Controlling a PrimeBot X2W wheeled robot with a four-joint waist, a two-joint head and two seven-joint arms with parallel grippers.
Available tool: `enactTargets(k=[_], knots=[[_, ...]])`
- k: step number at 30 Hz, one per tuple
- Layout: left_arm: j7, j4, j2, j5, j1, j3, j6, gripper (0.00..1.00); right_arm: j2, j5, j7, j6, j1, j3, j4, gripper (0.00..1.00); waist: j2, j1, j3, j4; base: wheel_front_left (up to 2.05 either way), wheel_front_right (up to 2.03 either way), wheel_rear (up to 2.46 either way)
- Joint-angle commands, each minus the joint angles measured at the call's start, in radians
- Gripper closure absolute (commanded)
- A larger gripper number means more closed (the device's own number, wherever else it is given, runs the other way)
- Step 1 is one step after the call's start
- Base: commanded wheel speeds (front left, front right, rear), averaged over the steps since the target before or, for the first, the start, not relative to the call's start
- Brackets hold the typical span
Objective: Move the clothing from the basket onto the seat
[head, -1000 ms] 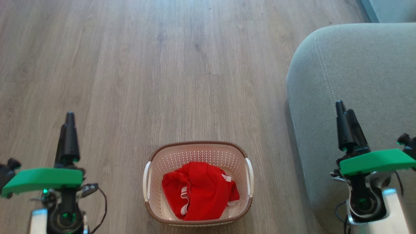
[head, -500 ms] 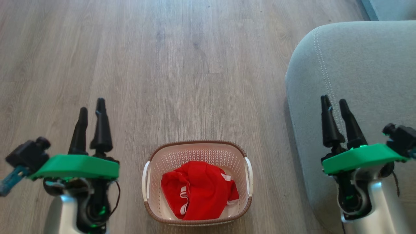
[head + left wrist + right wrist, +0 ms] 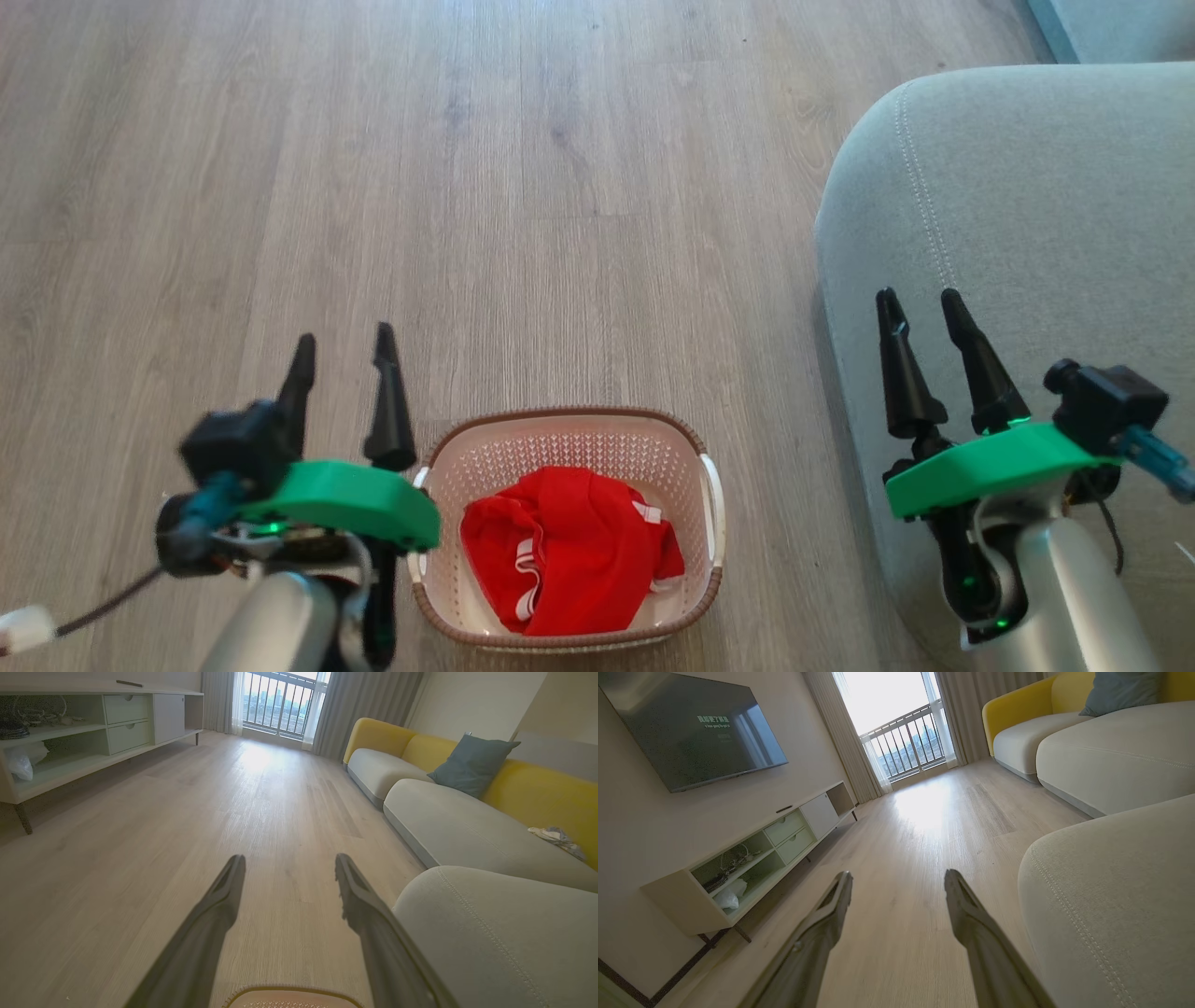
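Both arms have swung inward over the last second, the left far more than the right. The left end effector (image 3: 344,334) has come from the lower left corner of the head view to just beside the basket (image 3: 560,412). Its fingers, which only seemed to overlap before, still stand wide apart with nothing between them. They point up the view over bare floor (image 3: 467,187), past the basket's far left corner.

The clothing (image 3: 569,546) lies bunched in the basket, red with white stripes showing. It sits to the right of the left fingertips and back toward the robot. The heap has no clear long axis. In the left wrist view only the basket's brown rim shows, at the bottom edge. From that I judge this arm must pull back, tip downward and shift right before it can reach the fabric.

Further right, the right end effector (image 3: 919,297) is also spread wide and empty. It hangs over the near edge of the seat (image 3: 1027,205), well apart from the basket. The left arm is clearly nearer the clothing, so the first pick looks like its job.
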Motion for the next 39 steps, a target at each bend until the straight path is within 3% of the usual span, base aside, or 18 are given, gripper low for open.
enactTargets(k=[1,8,11,15,27,39], knots=[[-0.014,-0.036,0.033,0.036,-0.073,-0.011,0.042,0.00,-0.009,-0.037,-0.016,0.000,-0.039,0.025,-0.029,0.00,0.0000,0.0000,-0.001,0.000,0.00,0.00,0.00],[-0.034,-0.007,0.093,0.080,-0.107,-0.165,0.194,0.00,-0.010,-0.099,-0.036,0.000,-0.031,0.048,0.041,0.00,0.0000,0.0000,-0.005,0.002,0.00,0.00,0.00],[-0.043,0.004,0.103,0.090,-0.115,-0.203,0.226,0.00,-0.010,-0.125,-0.045,0.000,-0.034,0.064,0.074,0.00,0.0000,0.0000,-0.006,0.004,0.00,0.00,0.00],[-0.055,0.020,0.104,0.101,-0.113,-0.226,0.236,0.00,-0.010,-0.159,-0.057,0.000,-0.041,0.081,0.111,0.00,0.0000,0.0000,-0.007,0.006,0.00,0.00,0.00],[-0.087,0.046,0.054,0.183,-0.074,-0.164,0.165,0.00,-0.011,-0.262,-0.090,0.000,-0.066,0.125,0.171,0.00,0.0000,0.0000,-0.009,0.010,0.00,0.00,0.00],[-0.125,0.064,-0.041,0.352,-0.027,-0.028,0.015,0.00,-0.011,-0.334,-0.129,0.000,-0.081,0.145,0.205,0.00,0.0000,0.0000,-0.007,0.011,0.00,0.00,0.00]])
